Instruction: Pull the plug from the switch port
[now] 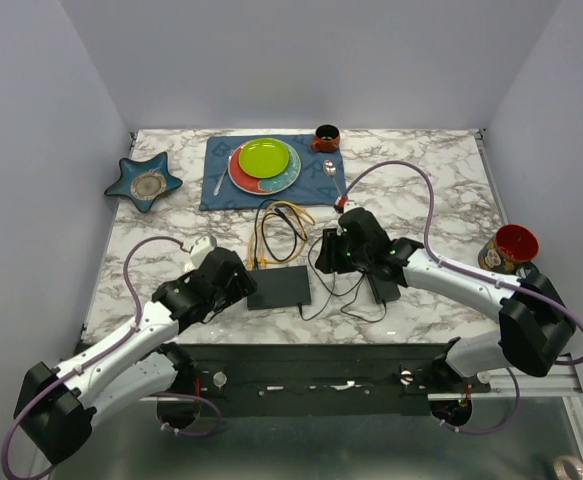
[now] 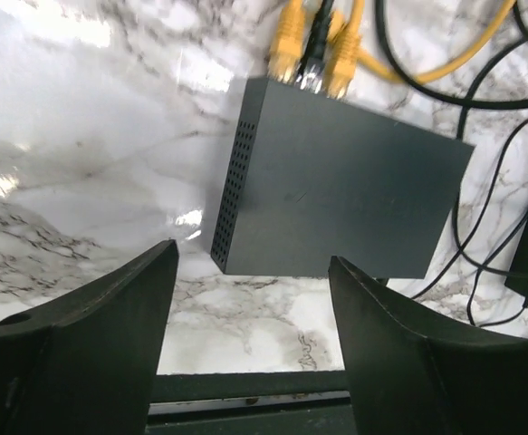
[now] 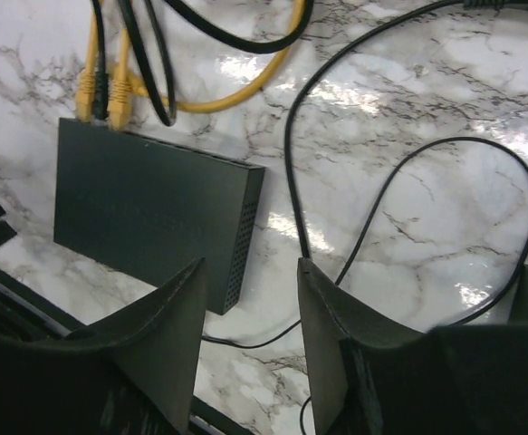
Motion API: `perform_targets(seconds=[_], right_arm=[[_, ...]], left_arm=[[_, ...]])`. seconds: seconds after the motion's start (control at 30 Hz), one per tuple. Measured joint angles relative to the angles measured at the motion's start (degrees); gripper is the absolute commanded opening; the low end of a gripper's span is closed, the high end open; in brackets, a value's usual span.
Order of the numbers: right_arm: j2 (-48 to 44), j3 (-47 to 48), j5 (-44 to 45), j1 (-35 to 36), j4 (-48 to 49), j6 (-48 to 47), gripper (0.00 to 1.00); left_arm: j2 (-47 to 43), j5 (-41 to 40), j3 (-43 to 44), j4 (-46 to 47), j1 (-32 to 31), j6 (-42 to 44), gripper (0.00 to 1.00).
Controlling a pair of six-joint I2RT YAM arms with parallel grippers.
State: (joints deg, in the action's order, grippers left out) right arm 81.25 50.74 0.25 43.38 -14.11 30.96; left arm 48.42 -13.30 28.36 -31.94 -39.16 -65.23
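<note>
Currently both empty: left gripper [image 2: 253,258] wide, right gripper [image 3: 252,265] half-open. Pin switch [image 2: 336,181], pinch plug [image 2: 288,54] body, pull straight out.

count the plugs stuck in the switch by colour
yellow plugs: 2
black plugs: 2
total: 4, three along the far edge of the switch and one in the near edge

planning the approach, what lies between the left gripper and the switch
Only bare marble table between the left gripper and the switch; the left wrist view shows it.
</note>
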Motion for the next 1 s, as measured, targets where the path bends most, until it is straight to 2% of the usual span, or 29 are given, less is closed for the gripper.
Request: perform_targets(seconds=[0.13, 0.2, 0.23, 0.33, 0.5, 0.53, 0.57, 0.63, 0.67, 0.7, 0.73, 0.87, 1.0], right_arm=[[-2.73, -2.14, 0.00, 3.28, 1.36, 1.46, 0.44], [-3.37, -3.04, -0.02, 5.07, 1.68, 2.14, 0.43], [-3.37, -3.45, 0.22, 6.34, 1.95, 2.54, 0.38], [-2.60, -4.66, 0.70, 10.08, 2.38, 3.78, 0.37], [-0.74, -7.17, 1.09, 13.51, 3.13, 6.05, 0.37], [-0.72, -7.65, 1.38, 13.57, 3.15, 6.40, 0.40], [-0.76, -8.04, 1.92, 13.57, 3.08, 6.73, 0.56], [-1.42, -8.33, 3.69, 13.57, 2.38, 7.48, 0.74], [-2.54, -8.33, 5.57, 13.57, 1.38, 7.32, 0.90], [-4.15, -8.33, 7.23, 13.57, 0.37, 7.48, 0.95], [-5.81, -8.26, 8.85, 13.57, -0.66, 8.13, 0.99], [-13.97, -5.27, 20.09, 13.31, -8.55, 8.04, 1.00], [-16.90, -2.12, 27.28, 9.31, -15.69, 8.72, 1.00]], left_arm=[[4.17, -4.11, 8.07, -1.07, 0.55, 3.28, 0.81], [8.28, -5.18, 11.80, -0.59, 1.11, 5.14, 0.77], [10.40, -5.42, 13.16, 0.04, 1.38, 5.95, 0.76], [16.39, -5.60, 15.47, 1.73, 1.95, 8.24, 0.72], [23.52, -5.42, 16.00, 3.65, 1.97, 10.03, 0.72], [24.61, -5.33, 16.00, 3.80, 1.99, 10.23, 0.72], [25.35, -5.29, 16.00, 3.87, 1.97, 10.40, 0.72], [25.88, -5.29, 15.98, 3.98, 1.97, 10.60, 0.72], [25.83, -5.29, 15.96, 4.09, 1.99, 10.73, 0.73], [25.64, -5.29, 15.85, 4.44, 2.01, 10.80, 0.73], [25.51, -5.29, 15.76, 4.68, 2.03, 10.82, 0.73], [24.09, -5.27, 14.38, 5.60, 2.03, 10.93, 0.74], [22.18, -5.14, 12.76, 6.03, 2.03, 10.88, 0.75]])
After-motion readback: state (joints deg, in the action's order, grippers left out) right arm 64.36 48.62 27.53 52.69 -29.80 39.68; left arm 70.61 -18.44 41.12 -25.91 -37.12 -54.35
